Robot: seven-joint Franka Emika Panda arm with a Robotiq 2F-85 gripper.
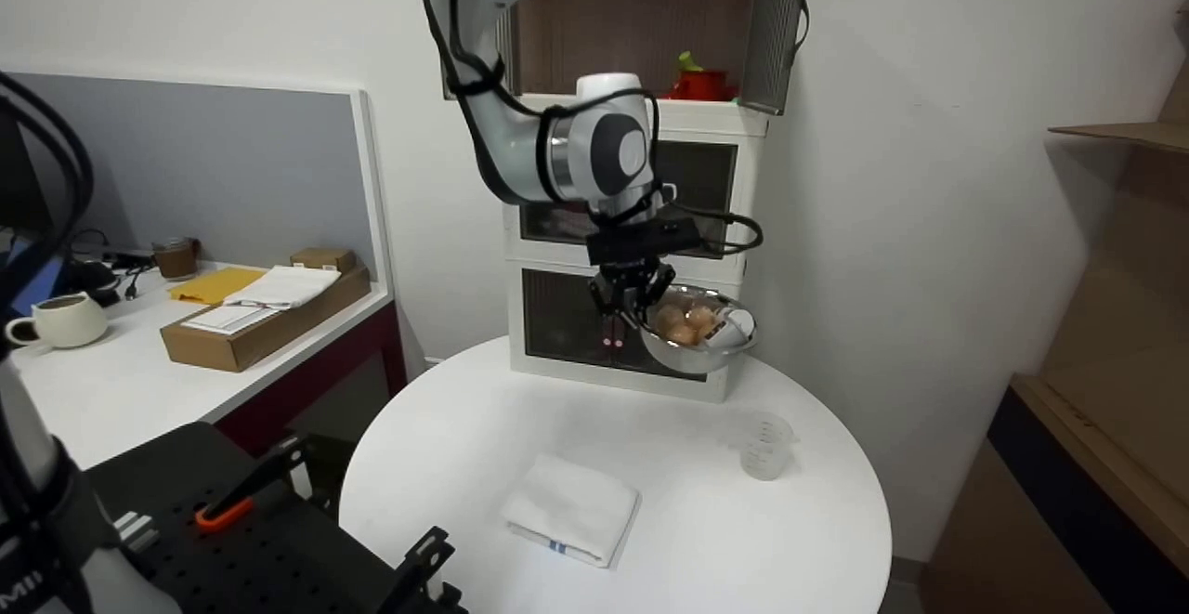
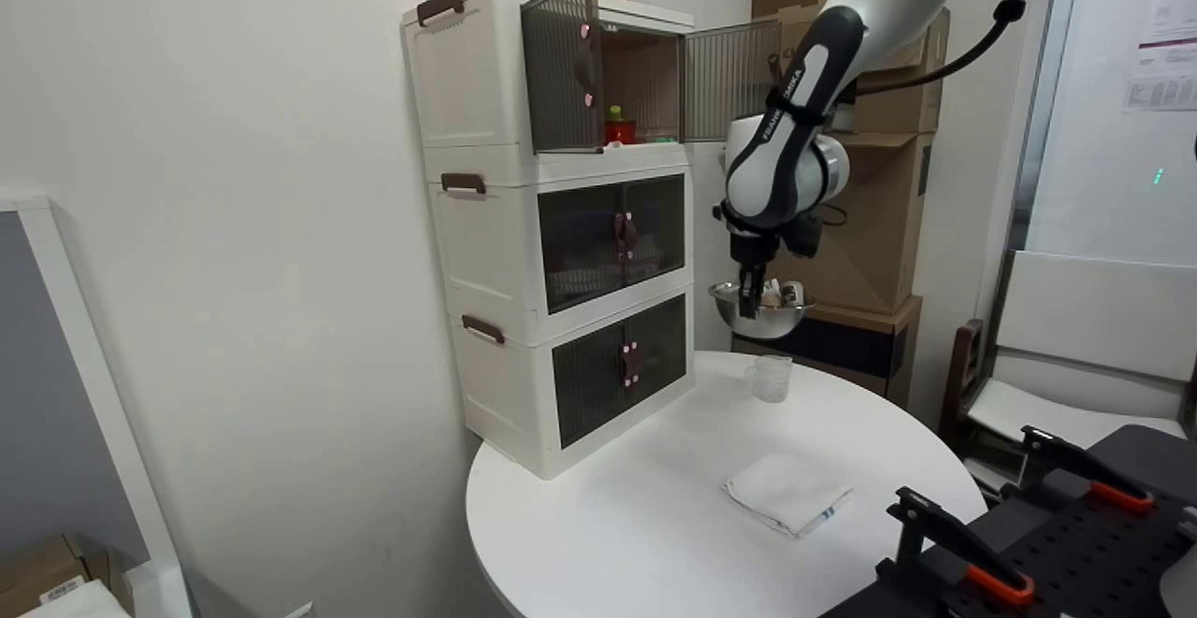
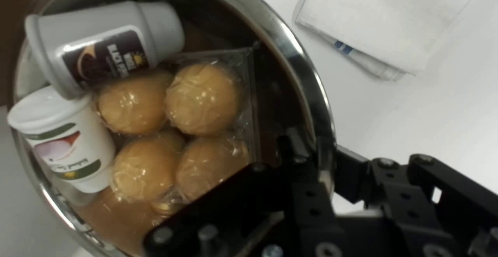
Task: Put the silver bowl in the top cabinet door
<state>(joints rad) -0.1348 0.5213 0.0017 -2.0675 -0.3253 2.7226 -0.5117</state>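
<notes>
My rounded white arm, a dark panel lettered FRANKA EMIKA in white, a smooth silver ring, black cables cinched down by black straps, my angular, jointed black gripper, small round metal screw heads.

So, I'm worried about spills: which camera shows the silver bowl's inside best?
The wrist view: it looks into the silver bowl, showing tubs and wrapped brown balls, though the gripper covers part. An exterior view shows the contents smaller; in an exterior view, only their tops clear the rim.
</notes>
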